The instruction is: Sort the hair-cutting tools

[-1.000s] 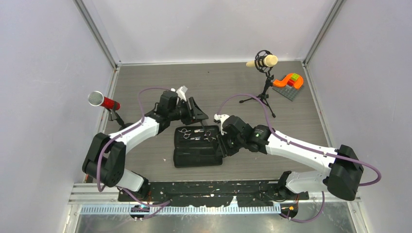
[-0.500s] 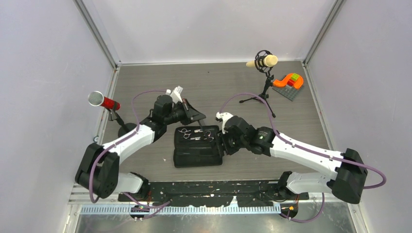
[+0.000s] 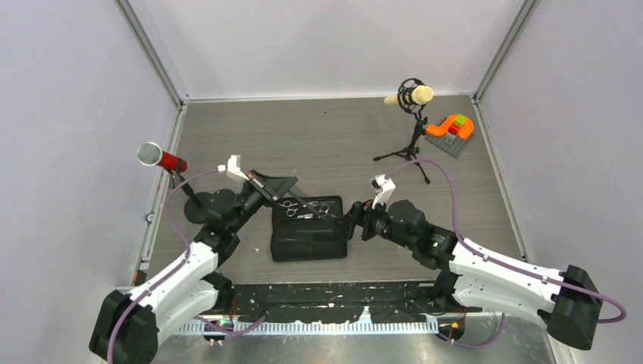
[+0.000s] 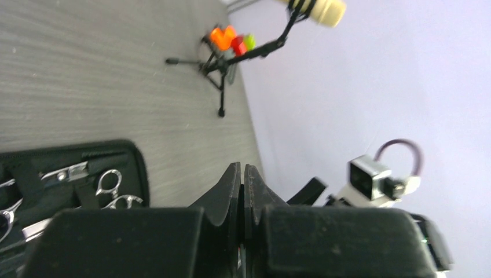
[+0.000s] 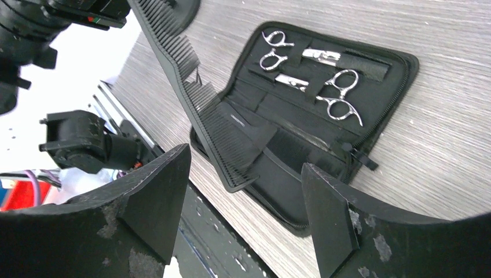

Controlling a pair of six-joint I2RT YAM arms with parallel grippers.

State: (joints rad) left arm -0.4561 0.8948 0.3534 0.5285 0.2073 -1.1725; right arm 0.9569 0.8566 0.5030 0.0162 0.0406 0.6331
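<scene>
Above the flat black zippered fabric case [image 5: 399,66], lying open on the grey wood-grain table [image 5: 451,145], the left gripper [image 4: 241,174] has its fingers pinched together on a slim black plastic comb [image 5: 194,95]. Comb slants down over the case from its left side, lower end by the case's near half; touching or not, can't tell. Strapped in the case's far half: a small silver metal scissors w/ looped rings [image 5: 277,49] & a second silver scissors [image 5: 341,95], side by side. Right gripper [image 5: 245,165] hovers just beside the case's right edge, jaws spread wide, gripping nothing.
</scene>
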